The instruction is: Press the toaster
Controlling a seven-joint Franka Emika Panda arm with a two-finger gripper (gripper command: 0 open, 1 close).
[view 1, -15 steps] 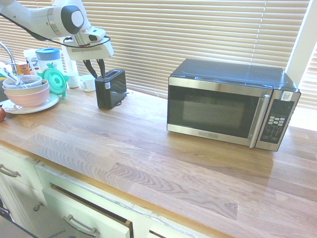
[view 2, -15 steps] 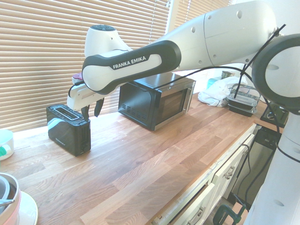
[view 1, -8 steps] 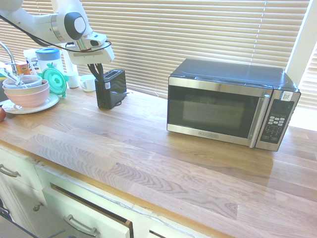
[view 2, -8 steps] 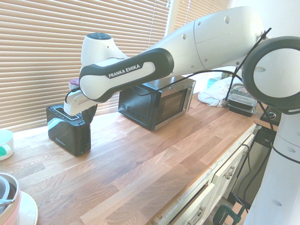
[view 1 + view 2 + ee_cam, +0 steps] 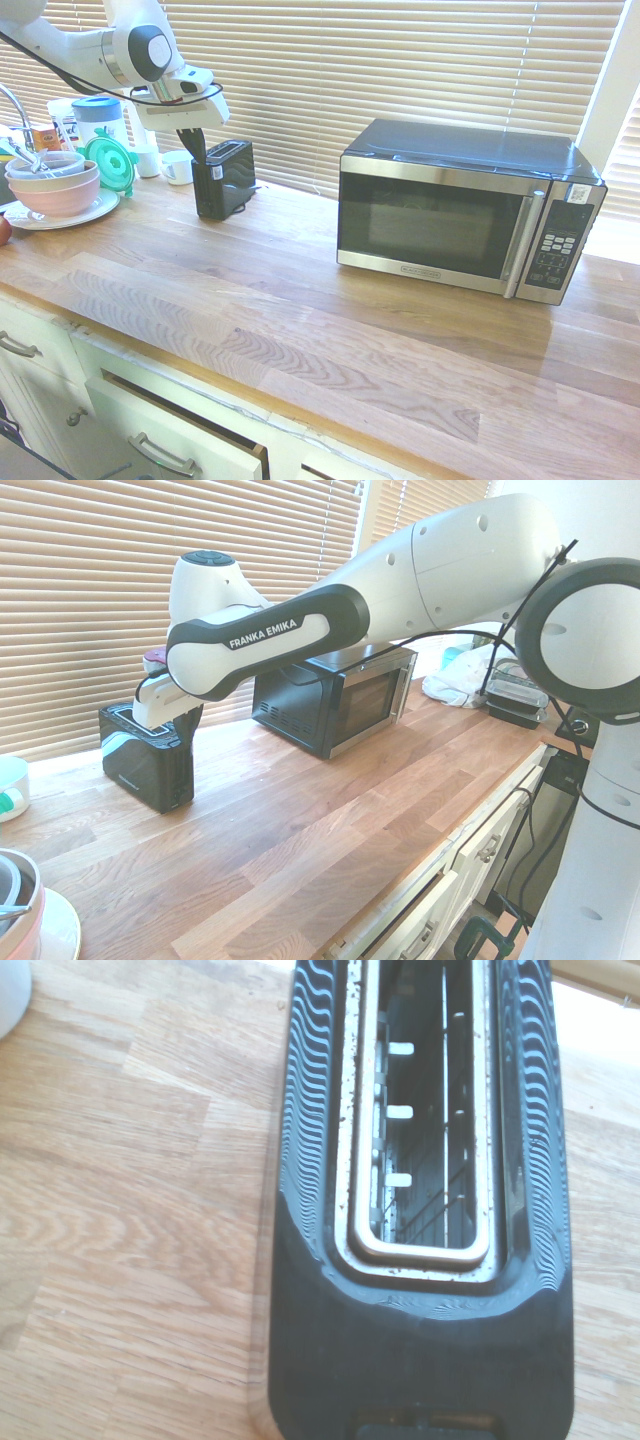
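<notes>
Hand (image 5: 200,161), one, shut beside one toaster (image 5: 226,182)

Daylight glows through closed horizontal blinds (image 5: 300,60) above a butcher-block countertop (image 5: 300,340); cream cabinets (image 5: 100,370) underneath have metal handles (image 5: 162,456).

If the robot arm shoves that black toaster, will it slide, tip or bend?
The toaster looks rigid, being a boxy hard shell, so it probably won't bend. Standing tall and narrow, it might tip if pushed high on its broad side. Its base sits on smooth-looking wood, so a low push may slide it.
</notes>
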